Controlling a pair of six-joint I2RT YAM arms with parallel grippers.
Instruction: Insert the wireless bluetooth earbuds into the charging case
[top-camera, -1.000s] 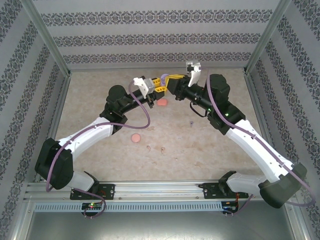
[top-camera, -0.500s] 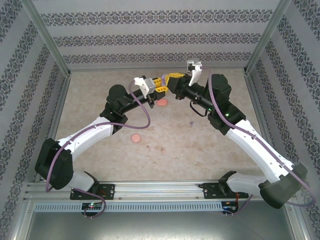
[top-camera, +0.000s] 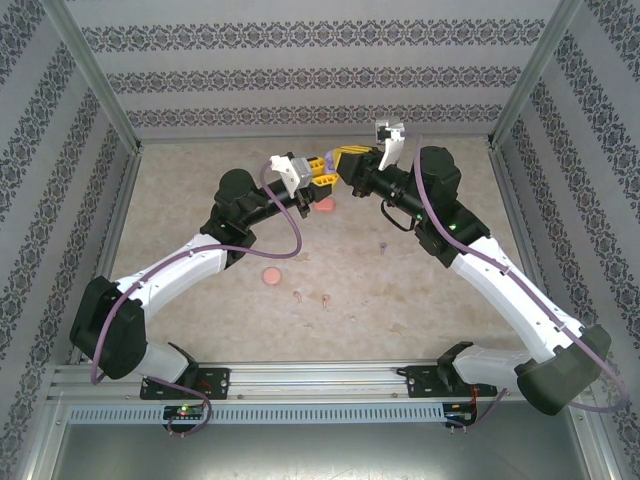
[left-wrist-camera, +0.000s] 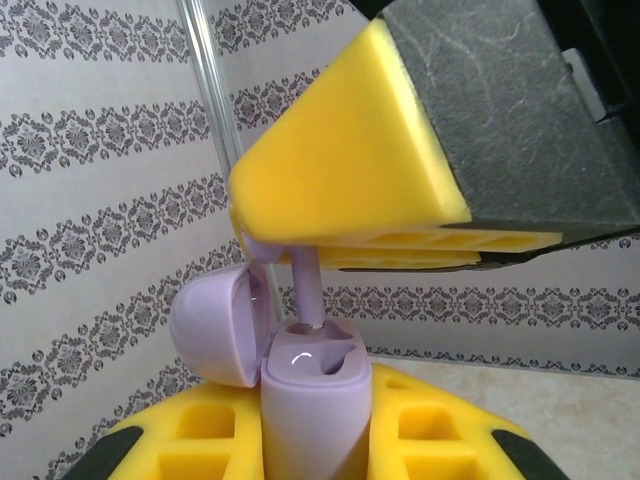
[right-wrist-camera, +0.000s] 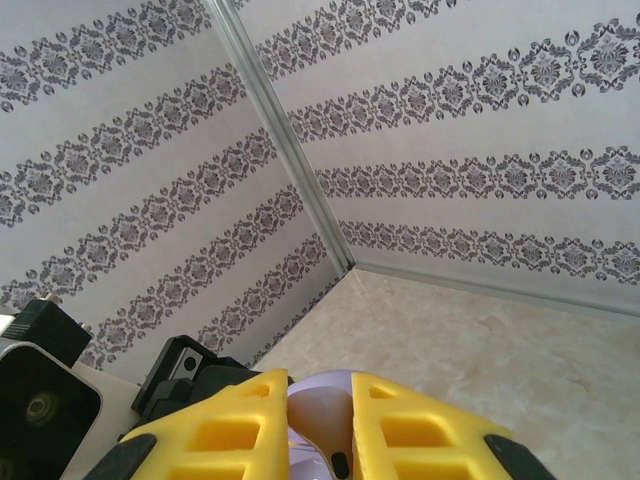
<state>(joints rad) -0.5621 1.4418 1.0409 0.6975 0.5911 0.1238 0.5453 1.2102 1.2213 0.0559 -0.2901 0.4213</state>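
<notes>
Within the left claw (left-wrist-camera: 318, 445), clamped on it, the case (left-wrist-camera: 310, 400) stood lid-open, and just above, the right claw (right-wrist-camera: 318, 410), pinching a purple earbud (left-wrist-camera: 307, 285), had edged closer over the last second, its stem now dipping into the case, so seating seemed close

Overhead camera looks down the bench (top-camera: 420, 300) from the near edge; both wrist cameras, close-up, share the purple case (left-wrist-camera: 310, 400).

Over the far middle of the surface (top-camera: 420, 310), the left claw (top-camera: 322, 175) holds a case (left-wrist-camera: 310, 400) upright. The right claw (top-camera: 347, 160) holds an earbud (left-wrist-camera: 305, 285) stem-down in its top. Just nearer lies a second case (top-camera: 324, 205). Nearer still and leftward is a third case (top-camera: 270, 275), with two earbuds (top-camera: 297, 295) (top-camera: 325, 298) at its right.
</notes>
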